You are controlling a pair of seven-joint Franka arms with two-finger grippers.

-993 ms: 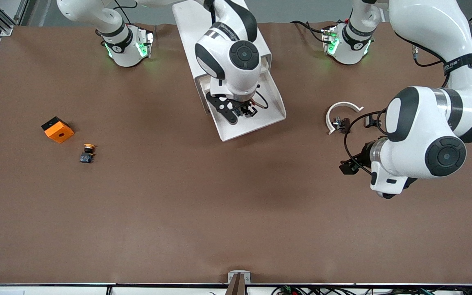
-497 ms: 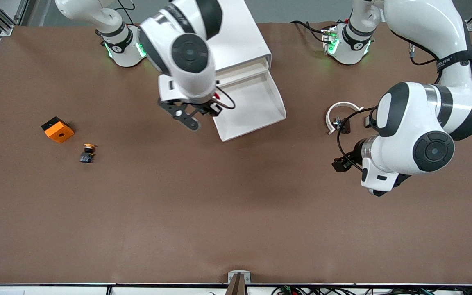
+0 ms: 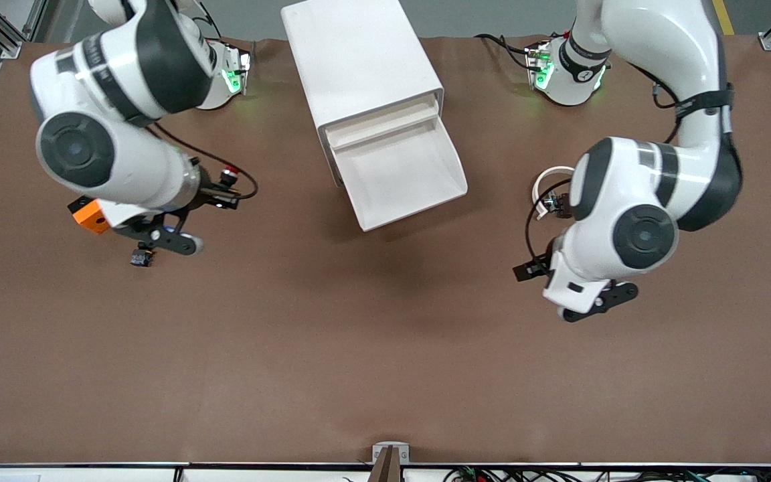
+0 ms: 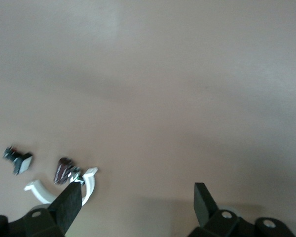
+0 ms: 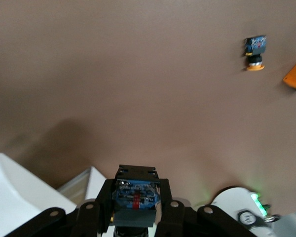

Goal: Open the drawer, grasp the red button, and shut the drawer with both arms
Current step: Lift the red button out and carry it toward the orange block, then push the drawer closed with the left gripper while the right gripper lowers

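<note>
My right gripper (image 5: pixel 135 210) has the button (image 5: pixel 134 200) clamped between its fingers, black body pinched tight w/ a red bit showing in the middle. In the front view the red cap (image 3: pixel 228 175) pokes out at the end of my right arm, up in the air over bare table (image 3: pixel 385 348) between the drawer unit (image 3: pixel 365 73) and the right arm's end of the table.

The drawer (image 3: pixel 402 175) is pulled out and open, white inside. The unit sits by the robot bases, roughly mid-table.

Under my right arm there's the orange cube (image 3: pixel 93 215) w/ a hole, partly covered by the wrist. The other button w/ the orange-yellow cap (image 5: pixel 255 51) lies on its side near the cube, a bit closer to the front cam; in the front view only its dark body (image 3: pixel 142 257) peeks out.

My left gripper (image 4: pixel 138 202) hangs over bare table toward the left arm's end, fingers spread wide, nothing between them, arm moving toward the drawer unit. Near it on the table: a white curved clip (image 4: pixel 59 190), a small dark part (image 4: pixel 64 170) right beside it and another small black-and-white piece (image 4: pixel 18 159) a little apart. Front view shows the clip (image 3: pixel 549 181) mostly in plain sight beside my left arm.
</note>
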